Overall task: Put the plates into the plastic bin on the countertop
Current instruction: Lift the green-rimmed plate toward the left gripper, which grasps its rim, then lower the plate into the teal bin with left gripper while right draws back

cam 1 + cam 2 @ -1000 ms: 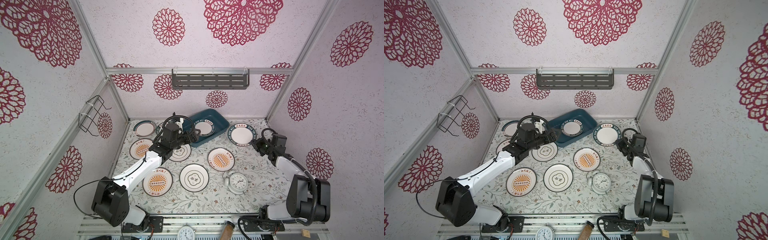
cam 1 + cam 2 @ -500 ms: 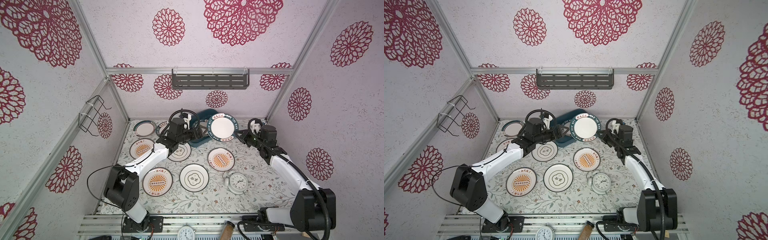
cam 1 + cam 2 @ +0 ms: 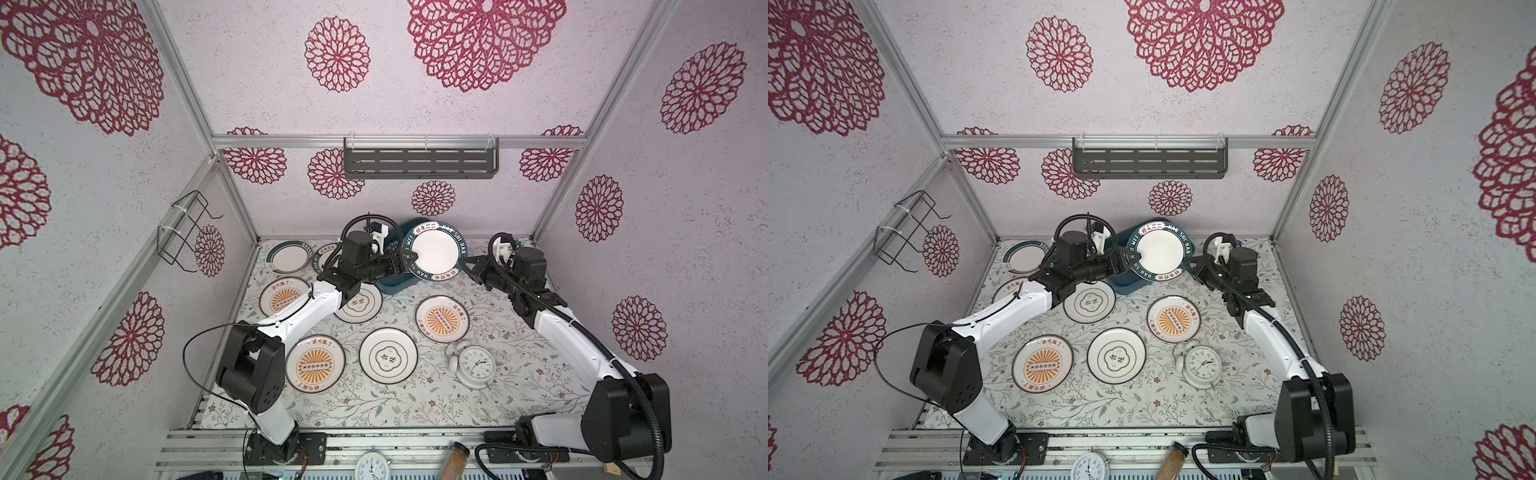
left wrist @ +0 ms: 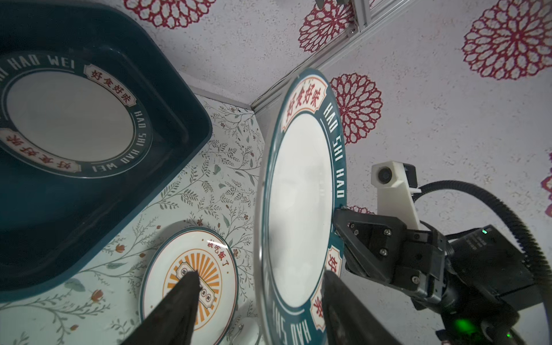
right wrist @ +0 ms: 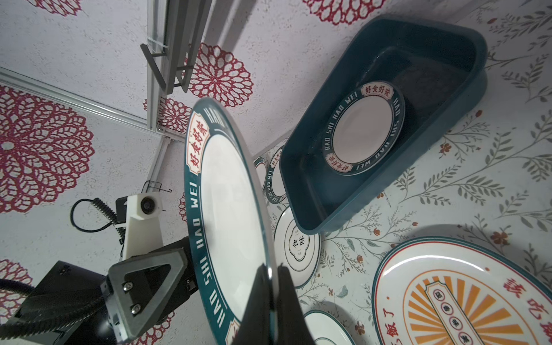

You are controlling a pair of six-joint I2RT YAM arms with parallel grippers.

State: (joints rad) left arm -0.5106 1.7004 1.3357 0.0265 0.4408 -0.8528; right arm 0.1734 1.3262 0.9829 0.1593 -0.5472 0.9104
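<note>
Walled cell, pale panels with red medallions; bench (image 3: 519,374) printed with leafy sprigs.

- Right claw (image 5: 273,268): fingers pressed together on the rim of the held plate (image 5: 230,194), a white plate with a teal lettered rim. It stands on edge, raised off the bench.
- Left claw (image 4: 260,277): fingers apart, one on each side of the same plate's opposite rim. A clear gap shows at one finger; contact at the other cannot be told.
- Plastic bin (image 3: 392,284): far middle of the bench, partly hidden by the held plate in both top views.
- Binned plate (image 4: 68,119): teal-rimmed, lying flat inside the bin.
- Rim-lettered plates (image 3: 288,257): two, far left, one partly behind the left arm.
- Sunburst plates (image 3: 315,363): three, flat at left, near left and right of middle.
- Emblem plates (image 3: 388,354): two, flat, middle.
- Alarm clock (image 3: 473,365): near right, just in front of the right-of-middle sunburst plate.
- Wall shelf (image 3: 419,162): grey, slotted, on the far wall.
</note>
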